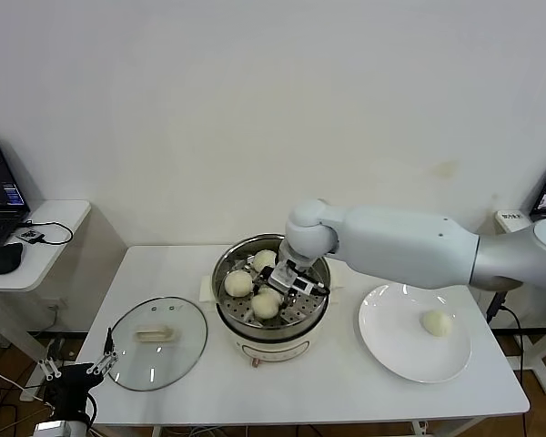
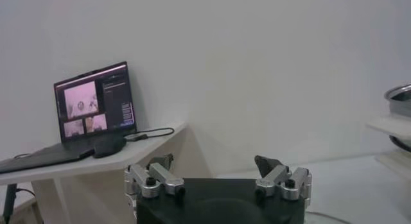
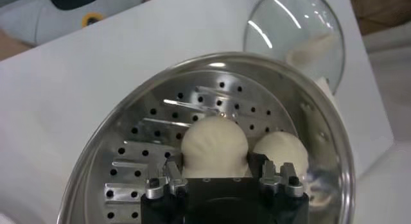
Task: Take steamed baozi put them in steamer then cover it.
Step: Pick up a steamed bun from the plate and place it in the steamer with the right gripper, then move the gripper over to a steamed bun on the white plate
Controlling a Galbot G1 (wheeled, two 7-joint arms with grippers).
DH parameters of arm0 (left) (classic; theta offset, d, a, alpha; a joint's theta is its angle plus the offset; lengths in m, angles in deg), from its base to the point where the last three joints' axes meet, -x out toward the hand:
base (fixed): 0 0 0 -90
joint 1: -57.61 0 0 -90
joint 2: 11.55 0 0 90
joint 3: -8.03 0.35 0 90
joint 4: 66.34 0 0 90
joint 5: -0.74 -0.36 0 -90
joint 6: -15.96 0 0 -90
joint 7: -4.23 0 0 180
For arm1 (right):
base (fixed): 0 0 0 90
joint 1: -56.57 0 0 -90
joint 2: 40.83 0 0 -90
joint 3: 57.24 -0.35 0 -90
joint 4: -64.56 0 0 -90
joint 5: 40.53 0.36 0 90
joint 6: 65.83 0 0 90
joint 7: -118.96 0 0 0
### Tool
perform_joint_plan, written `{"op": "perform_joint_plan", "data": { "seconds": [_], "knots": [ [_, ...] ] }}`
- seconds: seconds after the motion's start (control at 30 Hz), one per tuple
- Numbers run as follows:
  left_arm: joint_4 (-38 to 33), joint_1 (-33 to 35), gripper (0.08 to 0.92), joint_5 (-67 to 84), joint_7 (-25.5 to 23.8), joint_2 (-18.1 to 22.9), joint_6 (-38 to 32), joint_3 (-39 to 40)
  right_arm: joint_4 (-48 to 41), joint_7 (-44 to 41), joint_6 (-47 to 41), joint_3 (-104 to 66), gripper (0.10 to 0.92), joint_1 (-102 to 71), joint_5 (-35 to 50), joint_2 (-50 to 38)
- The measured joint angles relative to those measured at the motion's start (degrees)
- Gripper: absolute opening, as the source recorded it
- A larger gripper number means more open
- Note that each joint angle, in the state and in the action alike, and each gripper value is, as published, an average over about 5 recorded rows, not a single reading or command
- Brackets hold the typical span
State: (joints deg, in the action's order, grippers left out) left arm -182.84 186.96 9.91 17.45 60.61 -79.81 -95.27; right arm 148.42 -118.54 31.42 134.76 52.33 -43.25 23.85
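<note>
Head view is showing the right arm reaching in from the right edge of the frame, its right gripper (image 1: pixel 279 284) dipping into the steamer (image 1: pixel 271 266) at centre. Three steamed baozi are sitting on the perforated tray inside: one (image 1: pixel 238 283) at the left, one (image 1: pixel 265 259) toward the back, and one (image 1: pixel 266 305) at the front, just beside the claw. A fourth baozi (image 1: pixel 436 322) is lying on the white plate (image 1: pixel 391 350) at the right, well apart from the pot. The cover (image 1: pixel 157 342) is resting flat on the white table (image 1: pixel 337 391) to the left of the steamer.

Seen from the right wrist, the right gripper (image 3: pixel 225 175) is hanging over the tray with a bun (image 3: pixel 214 146) sitting between its fingers (image 3: pixel 172 174); they are standing partly apart around it, and whether they are pressing on it I cannot tell. Another bun (image 3: pixel 284 152) is lying just beside it.

At the lower left corner of the head view, the left gripper (image 1: pixel 75 369) is waiting off the table edge. From the left wrist camera, its claw (image 2: pixel 218 174) is standing wide apart, gripping nothing, with a laptop (image 2: pixel 90 113) on a side desk beyond.
</note>
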Motion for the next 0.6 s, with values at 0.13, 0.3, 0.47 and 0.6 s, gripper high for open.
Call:
{"op": "perform_joint_plan", "data": {
  "seconds": [0.13, 0.3, 0.47, 0.6],
  "knots": [
    [0.0, 0.03, 0.823, -0.04, 0.02, 0.11, -0.06, 0.11, 0.2, 0.19, 0.94, 0.11, 0.688, 0.12, -0.72, -0.17],
    [0.0, -0.09, 0.823, -0.1, 0.02, 0.06, -0.07, 0.16, 0.84, 0.48, 1.36, -0.34, 0.804, 0.65, -0.57, -0.84],
    [-0.02, -0.17, 0.823, -0.1, 0.02, -0.24, -0.04, 0.0, 1.94, 0.35, 1.12, -1.8, 0.822, 1.85, 0.51, -2.76],
    [-0.01, -0.29, 0.823, -0.03, 0.01, -0.72, 0.01, -0.3, 2.82, 0.07, 0.0, -3.37, 0.823, 3.07, 2.02, -5.51]
  ]
}}
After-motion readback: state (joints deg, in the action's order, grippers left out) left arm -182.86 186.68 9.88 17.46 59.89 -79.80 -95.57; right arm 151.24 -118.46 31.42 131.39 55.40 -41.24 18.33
